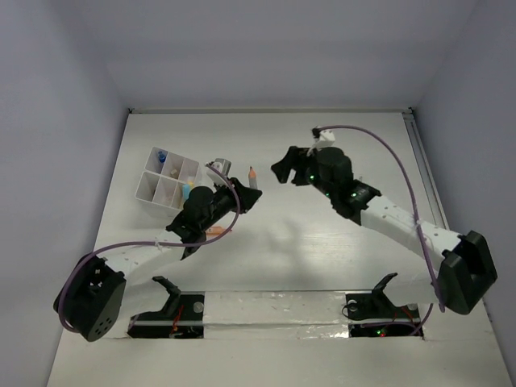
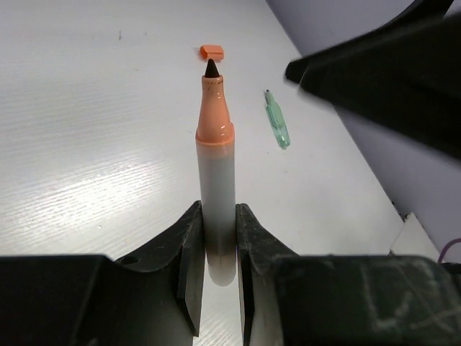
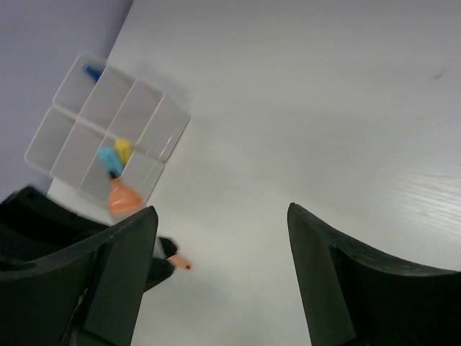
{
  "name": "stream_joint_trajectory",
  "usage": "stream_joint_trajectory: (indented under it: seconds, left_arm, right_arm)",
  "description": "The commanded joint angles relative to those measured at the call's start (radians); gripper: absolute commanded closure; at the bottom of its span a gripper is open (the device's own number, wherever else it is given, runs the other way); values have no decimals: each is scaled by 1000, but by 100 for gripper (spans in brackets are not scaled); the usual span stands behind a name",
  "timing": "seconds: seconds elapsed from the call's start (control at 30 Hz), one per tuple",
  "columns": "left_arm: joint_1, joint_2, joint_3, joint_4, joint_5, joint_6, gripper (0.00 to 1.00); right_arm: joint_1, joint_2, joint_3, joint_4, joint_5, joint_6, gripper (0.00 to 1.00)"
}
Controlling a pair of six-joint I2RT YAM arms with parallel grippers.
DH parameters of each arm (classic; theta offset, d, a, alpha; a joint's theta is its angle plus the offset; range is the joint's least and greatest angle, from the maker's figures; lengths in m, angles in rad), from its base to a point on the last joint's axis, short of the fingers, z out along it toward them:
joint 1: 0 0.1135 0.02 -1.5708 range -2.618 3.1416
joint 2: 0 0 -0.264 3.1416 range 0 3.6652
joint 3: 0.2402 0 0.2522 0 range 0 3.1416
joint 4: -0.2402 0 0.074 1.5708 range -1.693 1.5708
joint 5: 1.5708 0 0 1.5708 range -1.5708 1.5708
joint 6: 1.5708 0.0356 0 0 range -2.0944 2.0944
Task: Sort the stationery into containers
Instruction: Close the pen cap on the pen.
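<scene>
Left claw (image 2: 218,241) grips the orange marker (image 2: 215,130) by its barrel, likely for boxing; right claw (image 3: 220,216) stands open, empty.

The left arm (image 1: 137,254) reaches forward and to the right from its base. The left gripper (image 2: 218,216) is clamped on a marker (image 2: 216,158). The right arm (image 1: 395,218) stretches forward and to the left. The right gripper (image 3: 220,216) hangs high, angled downward, jaws spread wide with nothing between them.
</scene>
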Motion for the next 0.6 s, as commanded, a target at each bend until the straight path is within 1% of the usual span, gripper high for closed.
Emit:
stream_joint_trajectory:
  seconds: [0.0, 0.03, 0.07, 0.1, 0.13, 0.2, 0.23, 0.27, 0.33, 0.37, 0.4, 0.47, 0.53, 0.57]
  left_arm:
    - [-6, -44, -4, 40, -11, 78, 100]
    - [-6, -52, -7, 44, -8, 93, 100]
    - [-6, -57, -11, 50, -2, 99, 100]
    - [-6, -61, -26, 56, 4, 104, 100]
    - [-6, -67, -34, 66, 9, 113, 100]
    - [-15, -75, -53, 64, 10, 122, 100]
    - [-15, -81, -56, 64, 10, 125, 100]
    - [-15, -84, -56, 57, 9, 121, 100]
    - [-26, -84, -56, 64, 15, 118, 100]
    - [-35, -83, -54, 64, 19, 116, 100]
    - [-46, -81, -50, 64, 20, 116, 100]
    - [-46, -81, -47, 60, 16, 119, 100]
    - [-55, -81, -46, 60, 13, 119, 100]
    - [-55, -83, -48, 63, 15, 118, 100]
  right_arm:
    - [-124, -67, -16, -23, -19, 10, 19]
    - [-206, -58, -18, -35, -26, 16, 17]
    - [-250, -43, -22, -49, -47, 24, 12]
    - [-291, -3, -22, -53, -53, 36, 12]
    - [-369, 24, -22, -56, -56, 40, 11]
    - [-439, 86, -2, -72, -70, 54, 7]
    - [-469, 148, 7, -73, -85, 60, 7]
    - [-518, 176, 13, -60, -111, 65, 7]
    - [-549, 237, 53, -52, -105, 74, 6]
    - [-563, 305, 82, -78, -113, 73, 5]
    - [-574, 336, 109, -80, -112, 71, 5]
    - [-574, 411, 185, -136, -89, 64, 6]
    - [-574, 458, 238, -170, -70, 64, 8]
    - [-574, 478, 276, -182, -64, 64, 11]
